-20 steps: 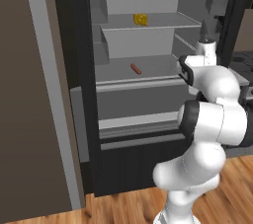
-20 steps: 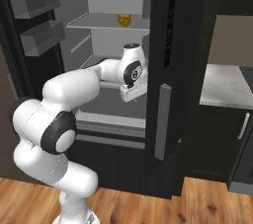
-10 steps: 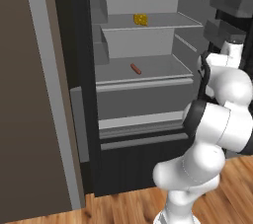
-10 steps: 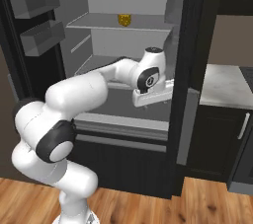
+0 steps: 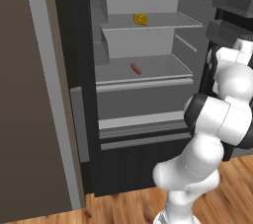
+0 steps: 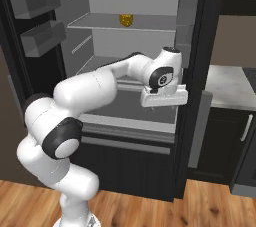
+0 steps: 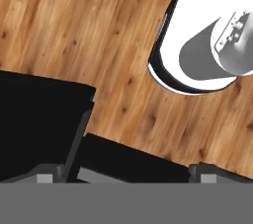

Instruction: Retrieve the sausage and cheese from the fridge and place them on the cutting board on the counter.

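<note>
From the left base view, the fridge [image 5: 143, 94] stands open, its light grey interior exposed so the food can be reached. The cheese [image 5: 140, 19] sits on the upper shelf toward the back, and the sausage [image 5: 135, 68] lies on the shelf below, well apart from it. The arm rises at the lower right and bends up beside the right-hand door; its far end is cut off at the frame edge, so the hand cannot be made out here.

From the right base view, the gripper [image 6: 163, 102] hangs in front of the lower shelf, close to the right-hand door, pointing downward (a pose that looks more like a swing past than a reach). The cheese [image 6: 126, 19] is on the upper shelf, above and to the left of the hand. The arm covers the shelf where the sausage would lie. A strip of the counter [image 6: 227, 87] shows beyond the door; the cutting board cannot be made out on it.

The hand view looks down at the wooden floor [image 7: 74, 30] and dark fridge edges. The jaws stand wide open and hold nothing.
</note>
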